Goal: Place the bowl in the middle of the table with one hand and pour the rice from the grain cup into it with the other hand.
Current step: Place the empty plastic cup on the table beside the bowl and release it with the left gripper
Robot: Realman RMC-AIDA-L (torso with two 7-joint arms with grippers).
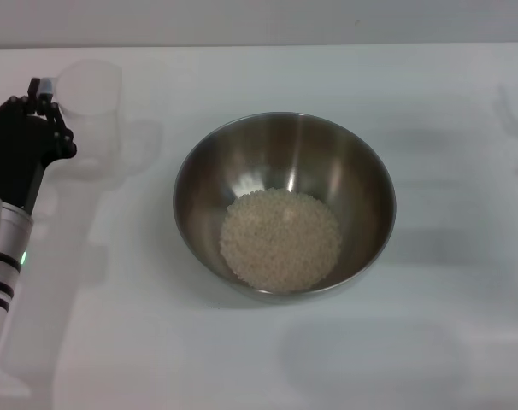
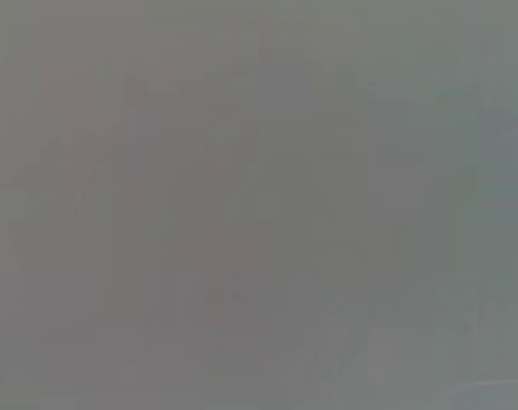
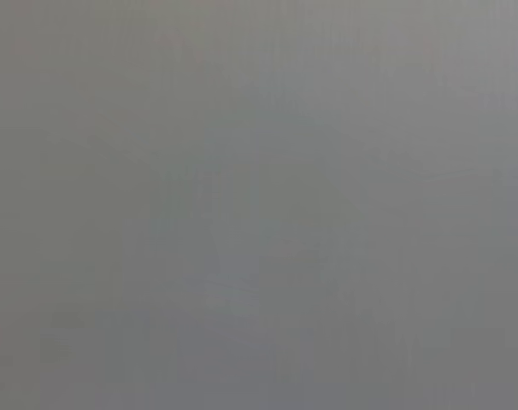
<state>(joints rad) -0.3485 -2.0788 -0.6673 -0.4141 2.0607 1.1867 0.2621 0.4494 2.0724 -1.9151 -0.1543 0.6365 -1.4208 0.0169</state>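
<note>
The steel bowl (image 1: pixel 362 184) stands in the middle of the white table (image 1: pixel 464 342). A heap of rice (image 1: pixel 280 239) lies in its bottom. The transparent grain cup (image 1: pixel 91 96) is held upright above the far left of the table and looks empty. My left gripper (image 1: pixel 44 96) holds the cup by the left side of its rim. My left arm (image 1: pixel 7 231) runs down the left edge of the head view. My right arm is out of view. Both wrist views show only flat grey.
The table's far edge (image 1: pixel 259 44) runs across the top of the head view. Faint shadows lie on the table around the bowl and at the right.
</note>
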